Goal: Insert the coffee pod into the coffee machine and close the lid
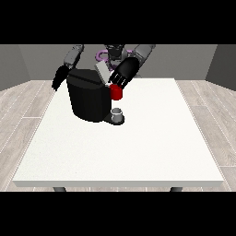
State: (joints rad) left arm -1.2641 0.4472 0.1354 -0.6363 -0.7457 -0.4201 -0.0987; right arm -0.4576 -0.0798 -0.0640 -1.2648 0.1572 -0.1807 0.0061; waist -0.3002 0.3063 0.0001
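At machine (87, 99) top, right-side hand's (123, 73) fingers (116, 83) touch lid (102, 71).

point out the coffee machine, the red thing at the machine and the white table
coffee machine (86, 99), front view, on its black front wall
red thing at the machine (116, 93), front view, on its middle
white table (138, 147), front view, on its bare top

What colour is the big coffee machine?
The coffee machine is black, seen in the front view.

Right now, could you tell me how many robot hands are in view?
2: one hand at the view's left beside the coffee machine, the other hand at the view's right above the machine's front.
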